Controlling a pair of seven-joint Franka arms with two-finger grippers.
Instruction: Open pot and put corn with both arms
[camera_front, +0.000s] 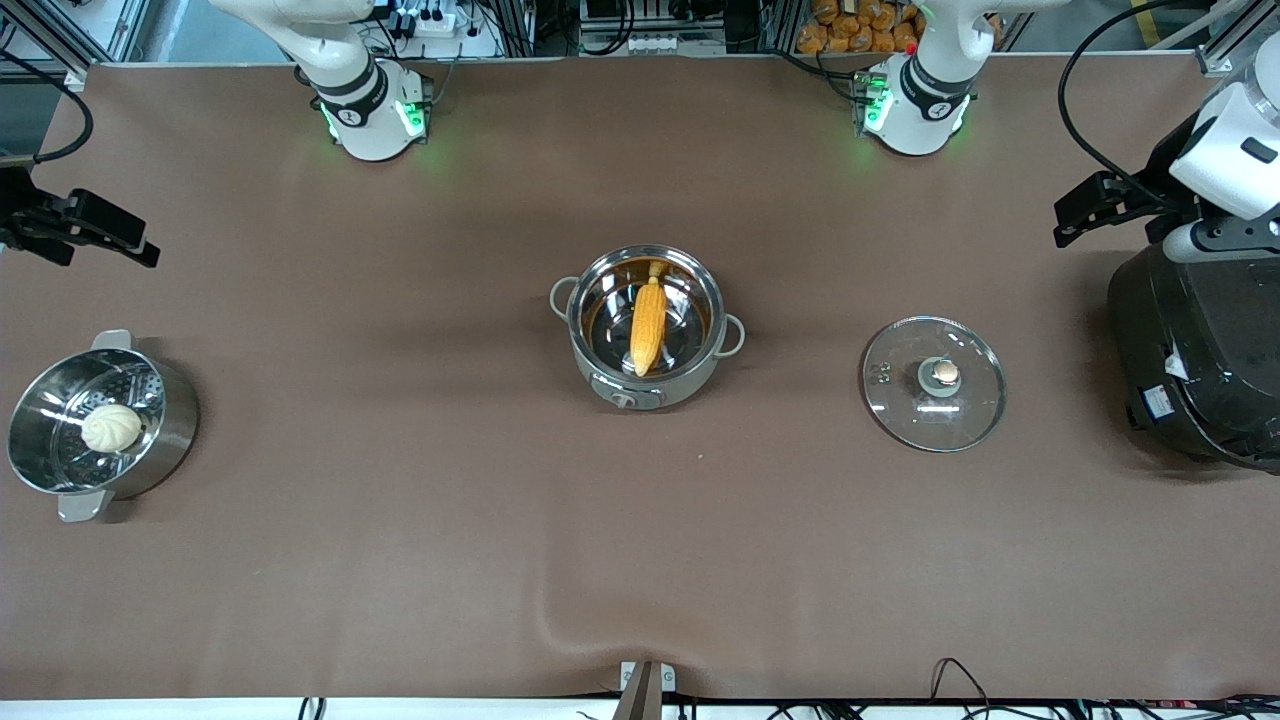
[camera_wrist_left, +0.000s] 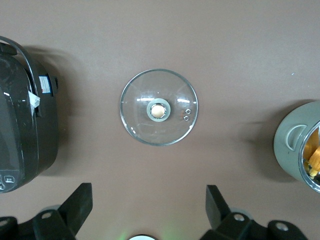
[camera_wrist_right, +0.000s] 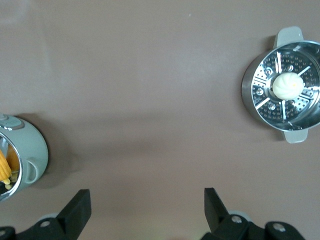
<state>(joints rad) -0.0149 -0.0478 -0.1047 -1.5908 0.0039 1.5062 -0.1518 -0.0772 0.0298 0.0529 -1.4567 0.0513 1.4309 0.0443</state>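
Note:
The steel pot (camera_front: 690, 385) with a grey base stands open at the table's middle. The yellow corn (camera_front: 647, 325) lies inside it. Its glass lid (camera_front: 934, 383) lies flat on the table beside it, toward the left arm's end. My left gripper (camera_front: 1068, 225) is open and empty, up in the air beside the black cooker. Its wrist view shows its open gripper (camera_wrist_left: 149, 200), the lid (camera_wrist_left: 159, 107), the pot (camera_wrist_left: 287, 145) and the corn (camera_wrist_left: 314, 156). My right gripper (camera_front: 140, 248) is open and empty, up over the right arm's end. Its wrist view shows its open gripper (camera_wrist_right: 145, 202), the pot (camera_wrist_right: 32, 150) and the corn (camera_wrist_right: 5, 167).
A large black cooker (camera_front: 1195, 360) stands at the left arm's end; it also shows in the left wrist view (camera_wrist_left: 25, 130). A steel steamer pot (camera_front: 172, 420) with a white bun (camera_front: 111, 428) stands at the right arm's end; the right wrist view shows the steamer (camera_wrist_right: 289, 35) and bun (camera_wrist_right: 286, 85).

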